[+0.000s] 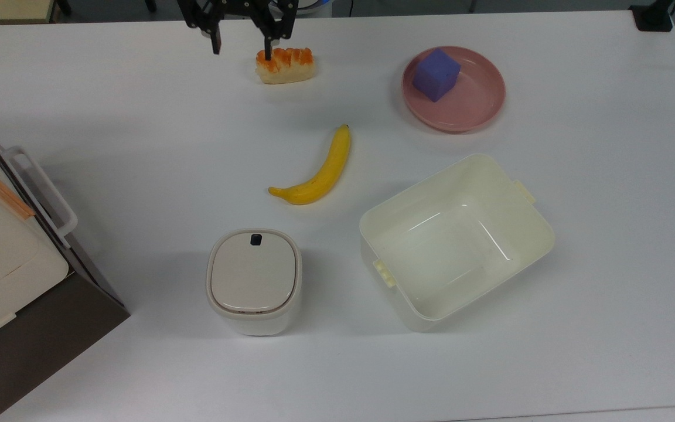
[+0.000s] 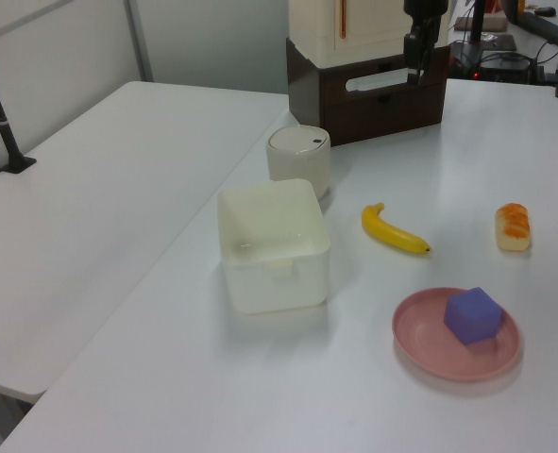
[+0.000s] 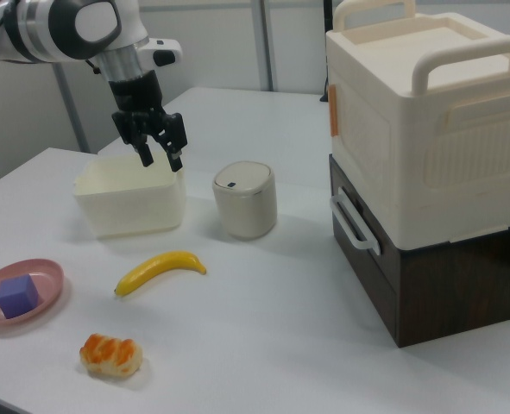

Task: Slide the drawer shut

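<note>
Dark brown drawer with white loop handle sits at nine o'clock on the white table in the top view, apparently flush with its dark cabinet. Judged closed already; otherwise press squarely on the front panel, straight inward. Black claw hangs spread and empty at twelve o'clock, well apart. Drawer sides hidden; any leftover gap hard to make out.

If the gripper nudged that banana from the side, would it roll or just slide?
The banana lies flat on its curve on the smooth white table, so it would probably slide and pivot, not roll. It looks firm and light, likely easy to push.
</note>
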You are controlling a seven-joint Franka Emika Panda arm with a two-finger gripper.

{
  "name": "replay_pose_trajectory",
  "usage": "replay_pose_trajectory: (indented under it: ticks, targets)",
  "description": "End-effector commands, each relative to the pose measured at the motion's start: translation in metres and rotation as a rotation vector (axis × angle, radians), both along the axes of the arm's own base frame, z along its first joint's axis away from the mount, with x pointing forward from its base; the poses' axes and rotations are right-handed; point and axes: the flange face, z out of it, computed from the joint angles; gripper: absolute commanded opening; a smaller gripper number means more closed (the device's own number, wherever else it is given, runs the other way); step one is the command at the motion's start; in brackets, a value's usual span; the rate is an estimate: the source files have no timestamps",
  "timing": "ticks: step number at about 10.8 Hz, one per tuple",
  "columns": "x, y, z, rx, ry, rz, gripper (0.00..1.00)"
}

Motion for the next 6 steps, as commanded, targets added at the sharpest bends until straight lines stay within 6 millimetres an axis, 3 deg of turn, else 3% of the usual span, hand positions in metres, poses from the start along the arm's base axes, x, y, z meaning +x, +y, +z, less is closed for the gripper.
replay_pose_trajectory:
  ticks: [1,6]
  targets:
    - [-0.0121,0.0042,0.0079,0.015,0.023,0.022,1.0]
    - [-0.021,0.0039,0.0088,0.017,0.065,0.022,1.0]
